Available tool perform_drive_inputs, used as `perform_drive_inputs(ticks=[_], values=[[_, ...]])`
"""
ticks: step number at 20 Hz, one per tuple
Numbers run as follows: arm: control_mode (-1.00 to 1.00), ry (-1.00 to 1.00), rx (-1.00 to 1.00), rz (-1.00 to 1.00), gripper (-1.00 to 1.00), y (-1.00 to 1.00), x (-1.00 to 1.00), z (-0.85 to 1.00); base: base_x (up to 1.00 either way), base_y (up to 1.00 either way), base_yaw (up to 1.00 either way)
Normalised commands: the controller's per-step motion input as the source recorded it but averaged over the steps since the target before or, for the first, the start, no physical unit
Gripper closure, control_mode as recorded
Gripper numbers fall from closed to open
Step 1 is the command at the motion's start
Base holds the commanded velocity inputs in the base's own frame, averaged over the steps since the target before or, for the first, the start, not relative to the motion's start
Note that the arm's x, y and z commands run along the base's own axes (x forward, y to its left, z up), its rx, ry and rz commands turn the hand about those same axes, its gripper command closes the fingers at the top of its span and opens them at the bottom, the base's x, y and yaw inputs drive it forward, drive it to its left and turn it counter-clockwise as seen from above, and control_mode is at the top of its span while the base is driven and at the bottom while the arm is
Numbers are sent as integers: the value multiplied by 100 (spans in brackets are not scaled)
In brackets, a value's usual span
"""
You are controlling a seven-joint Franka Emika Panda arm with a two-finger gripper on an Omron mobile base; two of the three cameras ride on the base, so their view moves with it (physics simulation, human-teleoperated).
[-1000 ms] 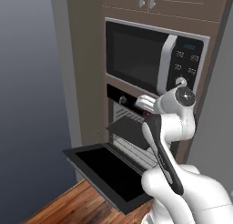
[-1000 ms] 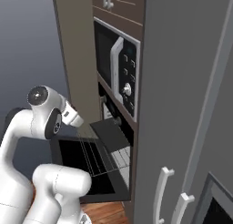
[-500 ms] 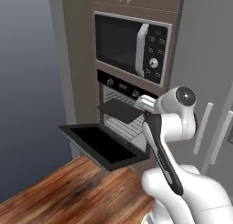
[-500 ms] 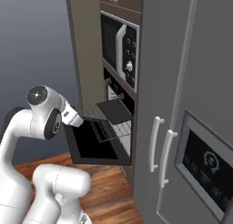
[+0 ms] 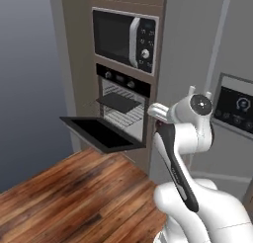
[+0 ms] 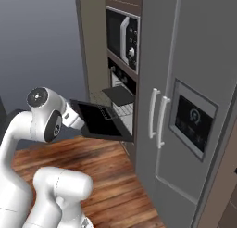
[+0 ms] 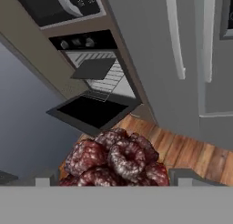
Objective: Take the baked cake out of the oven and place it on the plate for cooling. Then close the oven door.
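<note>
1. Left base view: the oven (image 5: 122,101) is seen left of centre, set into a brown cabinet column below a microwave (image 5: 126,38) in the upper middle of the frame.
2. The oven door (image 5: 101,133) is observed dropped fully open, lying flat and projecting toward the lower left over a wooden floor (image 5: 74,197). A dark tray (image 5: 118,101) and wire racks are visible in the cavity.
3. The white arm is noted at the lower right, its hand end pointing left toward the oven.
4. Right base view: the oven door (image 6: 102,121) is seen at centre, open and level; a grey refrigerator (image 6: 185,106) with two vertical handles occupies the right half.
5. Hand view: the gripper (image 7: 111,180) is located at the bottom edge, its two finger tips set wide apart at either side of a dark red, lumpy cake (image 7: 116,158).
6. The cake is held between the tips at lower centre, well apart from the oven (image 7: 91,63) in the upper left.
7. Contact of the finger pads with the cake cannot be confirmed, being hidden by the cake itself.
</note>
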Motion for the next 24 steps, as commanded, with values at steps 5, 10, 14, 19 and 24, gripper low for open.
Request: perform_drive_inputs(ticks=[5, 10, 14, 19, 24], values=[[100, 0, 0, 0, 100, 0, 0, 0, -100, 0, -17], [100, 0, 0, 0, 100, 0, 0, 0, -99, -9, -43], [100, 0, 0, 0, 100, 0, 0, 0, -65, -27, -64], [100, 0, 0, 0, 100, 0, 0, 0, -32, -29, -63], [100, 0, 0, 0, 100, 0, 0, 0, 1, -12, -47]])
